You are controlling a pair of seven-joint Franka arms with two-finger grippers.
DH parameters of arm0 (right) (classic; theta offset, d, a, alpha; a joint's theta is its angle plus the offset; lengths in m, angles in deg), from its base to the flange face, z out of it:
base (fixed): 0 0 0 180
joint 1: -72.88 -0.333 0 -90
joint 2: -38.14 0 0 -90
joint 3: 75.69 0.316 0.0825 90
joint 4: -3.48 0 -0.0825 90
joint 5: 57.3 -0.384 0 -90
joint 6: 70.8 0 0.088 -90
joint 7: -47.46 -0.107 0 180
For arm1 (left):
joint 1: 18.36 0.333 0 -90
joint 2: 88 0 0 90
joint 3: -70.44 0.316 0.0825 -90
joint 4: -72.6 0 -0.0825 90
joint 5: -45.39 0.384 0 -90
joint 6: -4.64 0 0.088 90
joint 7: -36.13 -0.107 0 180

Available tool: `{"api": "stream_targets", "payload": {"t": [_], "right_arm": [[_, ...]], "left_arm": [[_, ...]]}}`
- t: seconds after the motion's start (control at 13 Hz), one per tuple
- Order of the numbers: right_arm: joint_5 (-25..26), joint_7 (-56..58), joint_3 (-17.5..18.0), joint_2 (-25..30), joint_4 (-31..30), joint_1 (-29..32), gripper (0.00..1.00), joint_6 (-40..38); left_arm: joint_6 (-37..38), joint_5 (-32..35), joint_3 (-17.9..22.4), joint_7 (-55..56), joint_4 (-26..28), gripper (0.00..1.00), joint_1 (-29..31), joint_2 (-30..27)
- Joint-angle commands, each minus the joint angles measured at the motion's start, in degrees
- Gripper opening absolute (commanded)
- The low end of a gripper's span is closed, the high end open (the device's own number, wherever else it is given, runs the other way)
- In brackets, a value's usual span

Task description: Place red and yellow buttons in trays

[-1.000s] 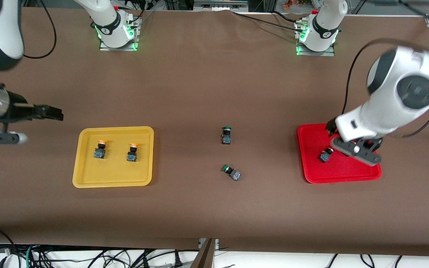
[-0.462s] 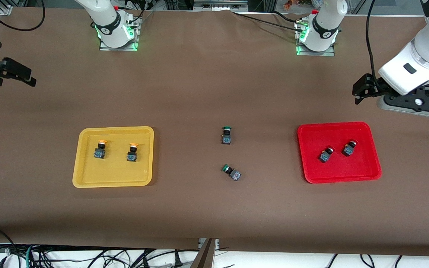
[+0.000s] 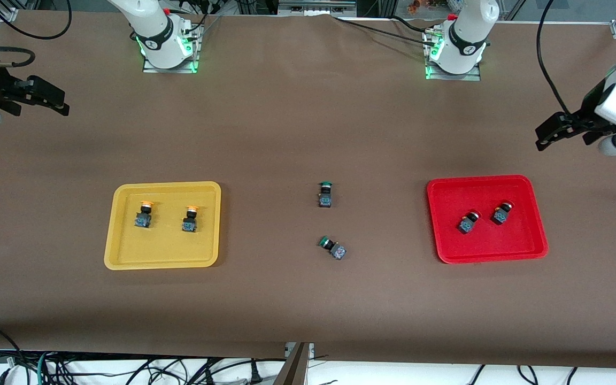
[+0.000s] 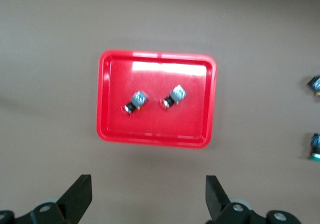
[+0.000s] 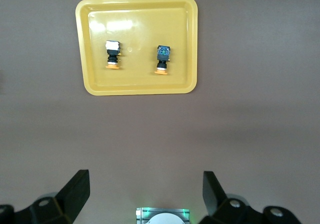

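**Both claws pulled back, buttons sorted into trays**

Lifted clear of the red tray (image 3: pixel 487 219) since a second ago, the left claw (image 3: pixel 548 133) now hangs over bare desk (image 3: pixel 286 117) at the left arm's end, its fingers (image 4: pixel 80 196) spread wide and holding nothing. The right claw (image 3: pixel 54 99) has likewise swung away, up over the desk's edge at the right arm's end, jaws fully apart and empty.

Two red buttons (image 3: pixel 467 222) (image 3: pixel 501 213) lie tipped on their sides in the red tray, close together but not touching. In the yellow tray (image 3: pixel 163 225), toward the right arm's end, two yellow buttons (image 3: pixel 144 214) (image 3: pixel 190 219) lie side by side, well apart from each other.

Between the trays, two green buttons (image 3: pixel 325 194) (image 3: pixel 332 248) lie on the bare desk, one nearer the front camera than the other.
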Motion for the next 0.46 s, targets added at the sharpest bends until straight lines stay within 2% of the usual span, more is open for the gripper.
{"api": "stream_targets", "payload": {"t": [0.0,0.15,0.38], "right_arm": [[0.7,0.1,0.7,0.2,0.1,0.8,1.00,0.3],[0.7,0.1,0.7,0.2,0.1,0.9,1.00,0.4],[0.5,0.0,0.6,0.1,0.1,0.9,1.00,0.4]], "left_arm": [[1.6,-1.3,0.2,-3.9,-1.0,1.00,0.0,1.1],[2.9,-1.2,0.2,-10.7,-1.7,1.00,0.0,1.2],[3.1,-1.2,0.2,-10.3,-4.0,1.00,-0.2,1.5]]}}
